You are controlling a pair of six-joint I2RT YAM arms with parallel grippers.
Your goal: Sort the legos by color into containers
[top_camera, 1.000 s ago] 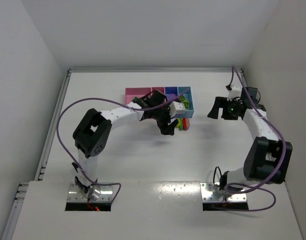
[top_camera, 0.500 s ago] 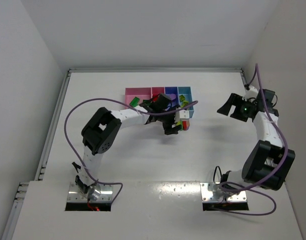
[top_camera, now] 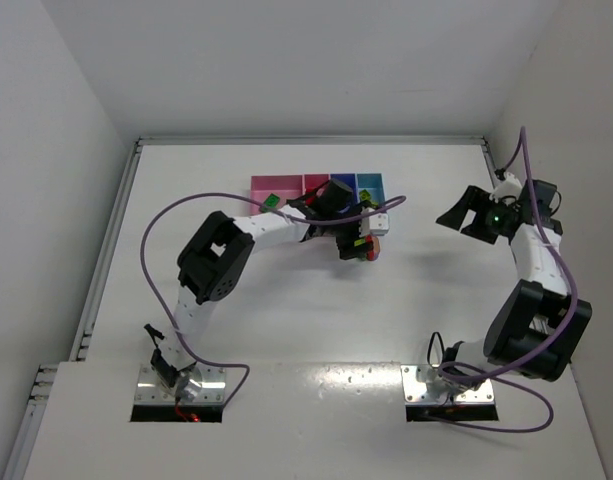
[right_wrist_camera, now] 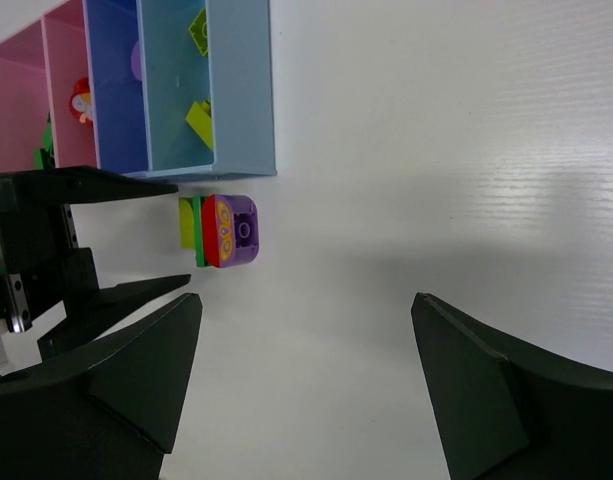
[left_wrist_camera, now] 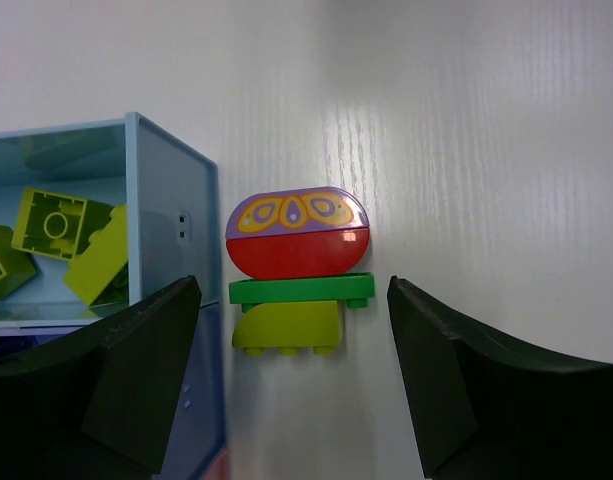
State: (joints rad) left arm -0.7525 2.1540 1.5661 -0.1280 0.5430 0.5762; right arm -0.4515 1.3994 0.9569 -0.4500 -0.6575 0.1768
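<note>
Approach to a mixed stack (left_wrist_camera: 298, 250).
Straddles it with left claw (left_wrist_camera: 291, 288) spread, purple-red-green-yellow, lying toward the far edge of the bench (top_camera: 286, 320) beside the light blue bin (left_wrist_camera: 176, 230); holds right claw (right_wrist_camera: 306, 300) spread near the right edge. Needs next, likely, a pinch, then a split by colour.

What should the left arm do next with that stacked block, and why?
Probably ease the left gripper forward and close on the block stack. In its wrist view the open jaws frame the stack, which lies on the table beside the light blue bin, not yet gripped.
</note>
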